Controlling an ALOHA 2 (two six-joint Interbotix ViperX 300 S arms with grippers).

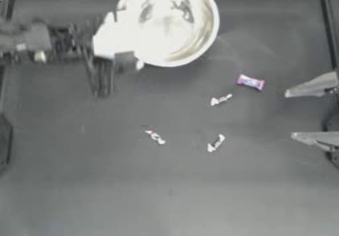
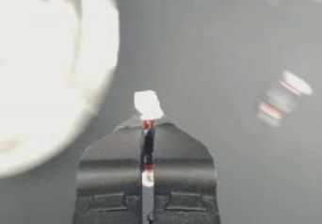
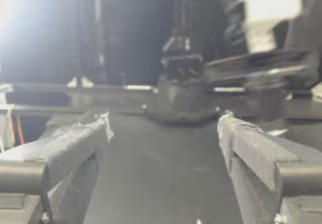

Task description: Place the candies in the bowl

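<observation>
The left gripper (image 2: 148, 124) is clamped on a white twist-wrapped candy (image 2: 148, 104) beside the bowl (image 1: 198, 36), whose centre lies toward its two o'clock in the top view. The right gripper (image 1: 316, 112), jaws spread, waits at the table's three o'clock edge.

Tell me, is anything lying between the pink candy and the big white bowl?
No. In the top view, only bare dark table separates the pink candy from the bowl.
</observation>
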